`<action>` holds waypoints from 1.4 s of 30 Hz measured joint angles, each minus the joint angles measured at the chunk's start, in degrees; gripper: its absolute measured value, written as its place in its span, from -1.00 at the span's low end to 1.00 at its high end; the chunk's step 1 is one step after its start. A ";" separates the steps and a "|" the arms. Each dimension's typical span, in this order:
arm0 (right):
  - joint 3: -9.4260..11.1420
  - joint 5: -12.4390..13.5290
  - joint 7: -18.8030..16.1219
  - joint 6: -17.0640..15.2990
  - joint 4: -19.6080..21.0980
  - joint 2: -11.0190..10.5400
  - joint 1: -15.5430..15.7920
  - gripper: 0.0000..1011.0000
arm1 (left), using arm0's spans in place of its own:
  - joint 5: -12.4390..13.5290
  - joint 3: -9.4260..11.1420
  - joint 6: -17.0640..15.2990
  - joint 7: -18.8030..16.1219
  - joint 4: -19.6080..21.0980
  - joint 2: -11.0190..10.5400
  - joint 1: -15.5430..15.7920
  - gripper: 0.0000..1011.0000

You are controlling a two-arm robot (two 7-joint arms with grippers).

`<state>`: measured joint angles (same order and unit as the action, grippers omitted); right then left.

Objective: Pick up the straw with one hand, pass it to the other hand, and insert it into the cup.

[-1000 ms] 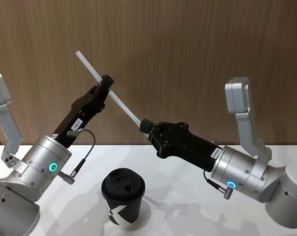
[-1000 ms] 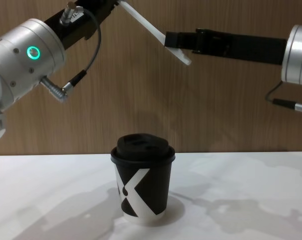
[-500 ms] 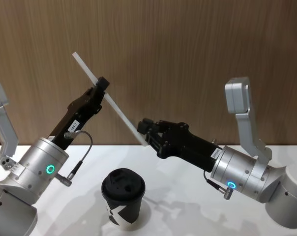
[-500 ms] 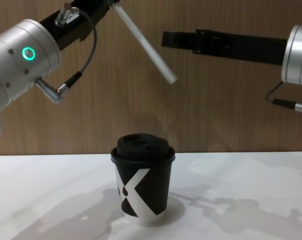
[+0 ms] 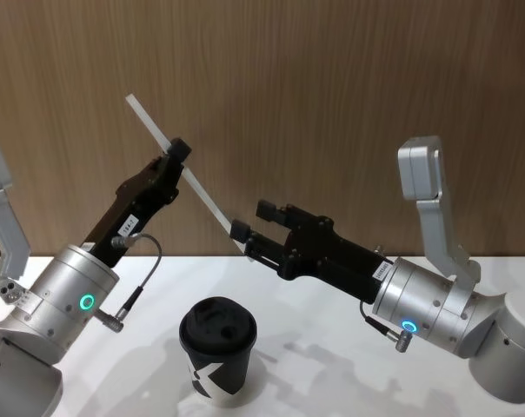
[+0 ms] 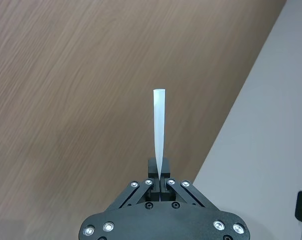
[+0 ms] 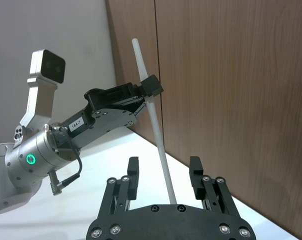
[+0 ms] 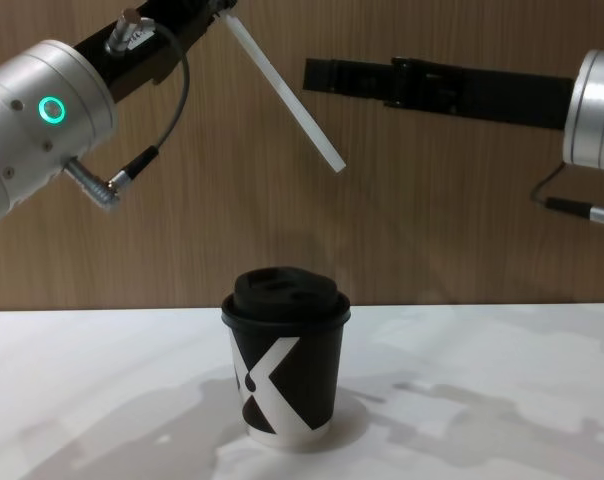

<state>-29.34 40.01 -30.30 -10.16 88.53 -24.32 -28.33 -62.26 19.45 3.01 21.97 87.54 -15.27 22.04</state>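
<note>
Straw (image 5: 202,197) slants above the cup (image 5: 217,347), pinched near its upper part in my left gripper (image 5: 177,155) so, I judge, the free lower end can be aimed down, while my right gripper (image 5: 254,221) stands spread and empty just beside it.

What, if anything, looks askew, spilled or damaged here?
Nothing stands out. The cup stands upright with its lid on, nothing spilled. The straw is straight, held tilted in the left gripper; the right gripper is open by its lower end.
</note>
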 joint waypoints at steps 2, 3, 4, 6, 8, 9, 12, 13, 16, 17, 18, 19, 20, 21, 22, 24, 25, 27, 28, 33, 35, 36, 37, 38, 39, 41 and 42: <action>0.00 0.00 0.00 0.00 0.00 0.00 0.00 0.26 | 0.62 0.29 0.05 -0.22 0.35 -0.44 0.04 -0.99; 0.00 0.00 0.00 0.00 0.00 0.00 0.00 0.34 | 0.92 0.37 0.07 -0.29 0.48 -0.59 0.06 -0.99; 0.00 0.00 0.00 0.00 0.00 0.00 0.00 0.42 | 1.10 0.47 0.07 -0.34 0.62 -0.75 0.09 -0.99; 0.00 0.00 0.02 0.00 0.00 -0.01 0.00 0.57 | 2.01 0.81 0.07 -0.50 1.10 -1.30 0.20 -0.99; 0.00 0.01 0.09 0.02 0.00 -0.01 0.03 0.61 | 3.04 1.13 0.06 -0.68 1.60 -1.85 0.28 -0.99; 0.00 0.04 0.25 0.06 0.05 -0.01 0.09 0.68 | 3.35 1.28 0.03 -0.73 1.85 -2.12 0.34 -0.99; 0.04 0.09 0.55 0.12 0.17 -0.03 0.24 0.83 | 4.77 1.69 -0.25 -0.94 2.73 -2.98 0.47 -0.99; 0.13 0.18 0.83 0.16 0.37 -0.08 0.39 0.90 | 5.11 1.81 -0.35 -1.00 3.03 -3.28 0.52 -0.99; 0.42 0.46 1.31 0.23 0.83 -0.29 0.78 0.98 | 6.62 2.17 -0.89 -1.25 4.08 -4.30 0.63 -0.99; 0.51 0.55 1.46 0.27 0.95 -0.37 0.89 0.98 | 6.94 2.25 -1.04 -1.30 4.37 -4.55 0.65 -0.99; 0.64 0.65 1.57 0.29 1.11 -0.47 1.05 0.98 | 7.60 2.41 -1.37 -1.42 4.99 -5.07 0.70 -0.99; 0.86 0.85 1.81 0.33 1.37 -0.66 1.33 0.98 | 7.93 2.50 -1.54 -1.48 5.43 -5.45 0.72 -0.99; 0.98 0.98 1.92 0.35 1.51 -0.77 1.46 0.98 | 8.22 2.56 -1.71 -1.54 5.76 -5.72 0.73 -0.99; 1.10 1.08 2.09 0.36 1.66 -0.87 1.59 0.98 | 8.90 2.67 -2.15 -1.69 6.55 -6.33 0.72 -0.99; 1.21 1.15 2.16 0.37 1.80 -1.00 1.74 0.98 | 9.15 2.70 -2.35 -1.72 6.78 -6.49 0.72 -0.99; 1.63 1.52 2.50 0.39 2.30 -1.42 2.24 0.98 | 9.89 2.82 -2.96 -1.87 7.83 -7.28 0.71 -1.00; 1.88 1.81 2.72 0.40 2.60 -1.70 2.55 0.98 | 10.12 2.85 -3.13 -1.91 8.11 -7.49 0.70 -0.99; 2.14 2.06 2.89 0.41 2.91 -2.05 2.92 0.98 | 10.67 2.96 -3.61 -1.97 8.98 -8.08 0.67 -0.99; 2.25 2.13 2.95 0.41 3.05 -2.20 3.10 0.98 | 10.88 2.98 -3.81 -2.00 9.21 -8.24 0.66 -0.99; 2.79 2.84 3.28 0.41 3.83 -3.32 4.11 0.98 | 11.71 3.16 -4.75 -2.07 10.47 -9.02 0.64 -0.99; 2.92 2.97 3.34 0.40 4.00 -3.56 4.32 0.98 | 12.00 3.24 -5.15 -2.10 10.92 -9.29 0.63 -0.99; 3.02 3.12 3.43 0.39 4.17 -3.78 4.51 0.98 | 12.10 3.27 -5.31 -2.11 11.06 -9.38 0.62 -0.99; 3.08 3.19 3.46 0.38 4.25 -3.89 4.61 0.98 | 12.27 3.35 -5.56 -2.13 11.34 -9.57 0.62 -0.99; 3.13 3.23 3.49 0.37 4.31 -3.99 4.69 0.98 | 12.39 3.39 -5.72 -2.14 11.44 -9.65 0.62 -0.99; 3.21 3.33 3.53 0.36 4.44 -4.17 4.87 0.98 | 12.45 3.42 -5.80 -2.14 11.54 -9.71 0.62 -0.99; 3.29 3.44 3.56 0.35 4.57 -4.33 5.02 0.98 | 12.75 3.54 -6.19 -2.16 11.81 -9.96 0.64 -0.99; 3.38 3.52 3.60 0.34 4.66 -4.46 5.13 0.98 | 12.86 3.57 -6.33 -2.16 11.88 -10.04 0.65 -0.99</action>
<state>-25.96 43.52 -26.70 -9.82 93.19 -28.78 -23.19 -49.40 23.02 -3.32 19.80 99.42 -25.31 22.69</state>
